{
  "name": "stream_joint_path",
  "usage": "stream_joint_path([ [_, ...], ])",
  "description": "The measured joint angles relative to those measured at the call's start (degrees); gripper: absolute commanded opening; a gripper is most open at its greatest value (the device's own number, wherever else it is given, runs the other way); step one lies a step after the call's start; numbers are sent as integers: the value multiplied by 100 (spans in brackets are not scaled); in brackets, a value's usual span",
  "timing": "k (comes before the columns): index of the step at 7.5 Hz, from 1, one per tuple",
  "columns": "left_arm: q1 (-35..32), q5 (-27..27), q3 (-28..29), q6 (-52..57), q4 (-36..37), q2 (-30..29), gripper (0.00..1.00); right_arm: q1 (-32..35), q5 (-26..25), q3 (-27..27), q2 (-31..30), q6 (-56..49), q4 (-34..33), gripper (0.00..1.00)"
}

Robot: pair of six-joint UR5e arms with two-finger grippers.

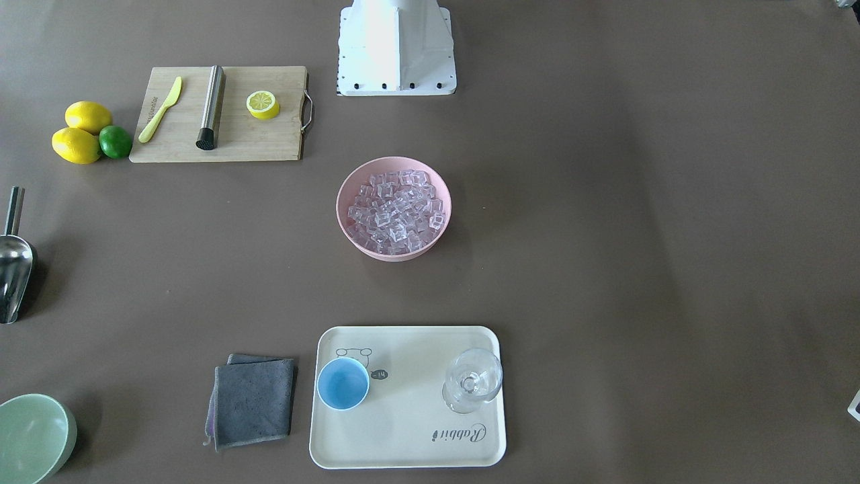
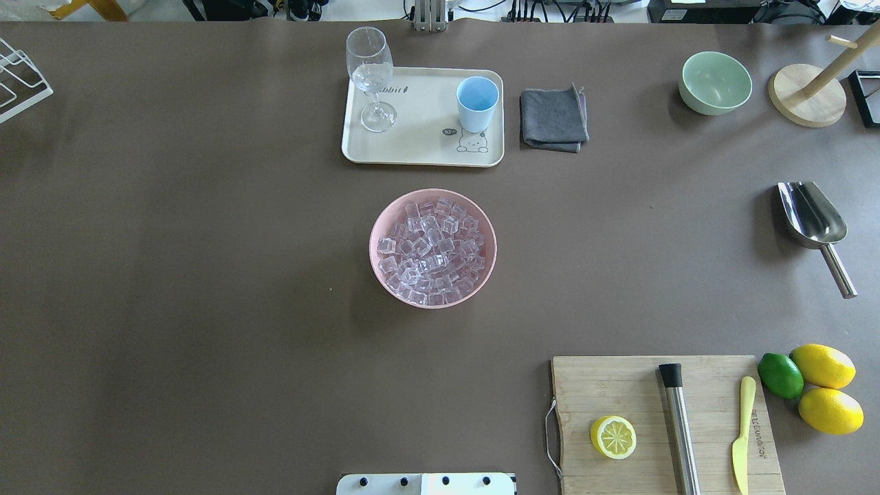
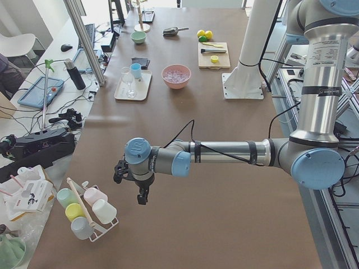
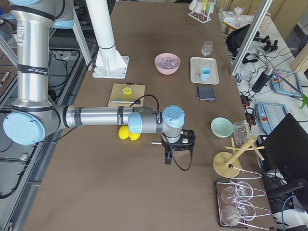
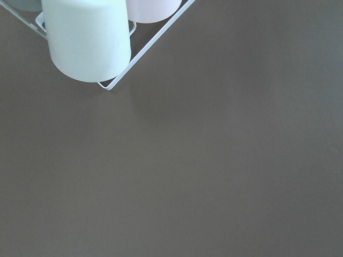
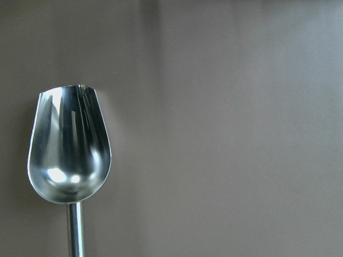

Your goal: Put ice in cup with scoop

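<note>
Overhead exterior view: the scoop (image 2: 811,216) lies flat on the worktop (image 2: 206,289) at 3 o'clock from the pink bowl (image 2: 372,247), trough up and handle pointing to 5 o'clock, with nothing gripping it. The ice (image 2: 432,251) fills that bowl at the centre. The cup (image 2: 477,102) stands upright and empty at 1 o'clock from the bowl, on the 3 o'clock side of the tray (image 2: 419,144). A stemmed glass (image 2: 371,75) stands at the tray's 9 o'clock side. The right gripper (image 4: 167,159) hangs over the scoop, but its wrist view shows the trough and no fingers, so their spacing cannot be told. The left gripper (image 3: 141,196) hangs well apart from all task items, and the spacing of its fingers cannot be told either. Hazards:

- The handle is round, polished and low on the worktop, so closing fingers may slip off it or roll it.
- The trough looks about as wide as the cup mouth, so a full load or a fast tilt would likely drop cubes onto the tray.
- The cup looks light, and contact from the scoop lip could tip it.
- A wide approach could strike the glass.

Legible writing: the tray carries the lettering (image 1: 458,433) "Rabbit" and a speech bubble (image 2: 450,131) reading "hi~". The mark on the cutting board (image 2: 619,385) is too small to read.
</note>
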Motion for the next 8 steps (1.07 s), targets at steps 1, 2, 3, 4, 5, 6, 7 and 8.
stream_joint_path([
  [1, 3, 5, 9, -2, -1, -13, 99, 4, 3, 1, -6, 0, 0, 100],
  [2, 5, 1, -2, -4, -1, -14, 99, 19, 29, 23, -62, -4, 0, 100],
  [3, 6, -1, -3, -8, -3, -24, 99, 26, 20, 59, -107, -7, 4, 100],
  [4, 6, -3, 0, -10, -8, -24, 99, 29, 9, 80, -136, -8, 7, 100],
  [5, 6, -6, -15, -8, -3, -13, 99, 31, 7, 108, -146, -8, 8, 100],
  [6, 6, -7, -23, -5, -1, 0, 99, 31, 3, 110, -147, -4, 10, 100],
  [7, 6, -7, -17, -4, -1, -6, 99, 31, -3, 102, -143, 6, 18, 100],
  [8, 6, -7, -23, -4, -1, -5, 99, 18, -5, 95, -125, 64, 33, 100],
])
